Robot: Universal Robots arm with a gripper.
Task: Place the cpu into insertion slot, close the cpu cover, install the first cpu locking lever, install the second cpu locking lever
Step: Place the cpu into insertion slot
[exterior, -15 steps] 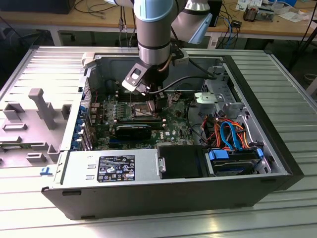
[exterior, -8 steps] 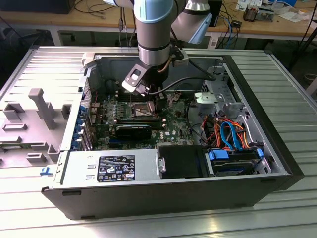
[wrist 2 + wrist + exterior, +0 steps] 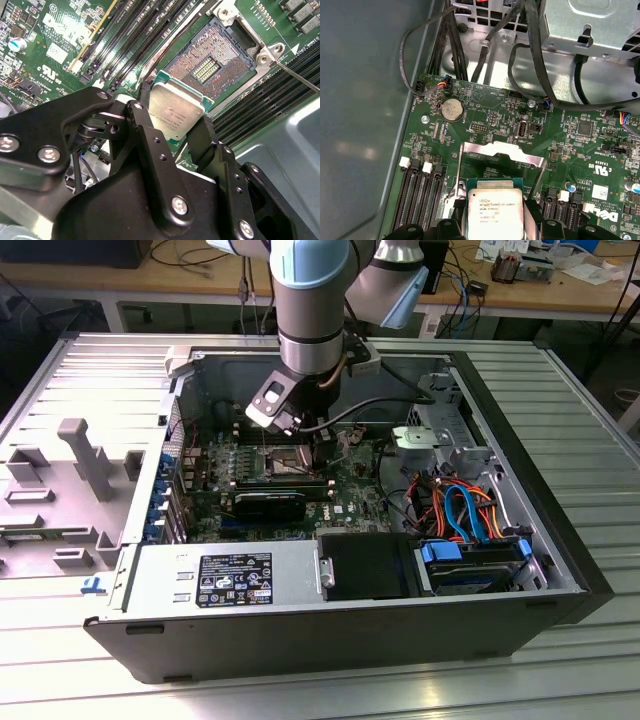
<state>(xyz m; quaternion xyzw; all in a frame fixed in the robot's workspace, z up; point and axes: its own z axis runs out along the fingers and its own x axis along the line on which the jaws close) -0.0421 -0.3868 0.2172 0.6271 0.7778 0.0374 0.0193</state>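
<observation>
My gripper point(image 3: 172, 126) is shut on the cpu point(image 3: 176, 112), a small square chip with a dull silver top, its black fingers point(image 3: 145, 125) pressing two opposite edges. The chip hangs tilted just above one edge of the insertion slot point(image 3: 210, 67), whose bare pin field lies open. In the first wrist view the cpu point(image 3: 495, 210) sits between the fingertips, with the cpu cover point(image 3: 500, 151) standing raised behind it. A thin locking lever point(image 3: 295, 76) sticks up beside the socket. In the exterior view the gripper point(image 3: 303, 437) is low inside the open case over the insertion slot point(image 3: 290, 460).
Long black memory slots point(image 3: 125, 35) flank the socket. Loose cables point(image 3: 520, 65) and a metal drive cage point(image 3: 590, 25) lie beyond the board. In the exterior view, a black fan shroud point(image 3: 365, 565), a power supply point(image 3: 225, 580) and coloured cables point(image 3: 460, 505) fill the case's near side.
</observation>
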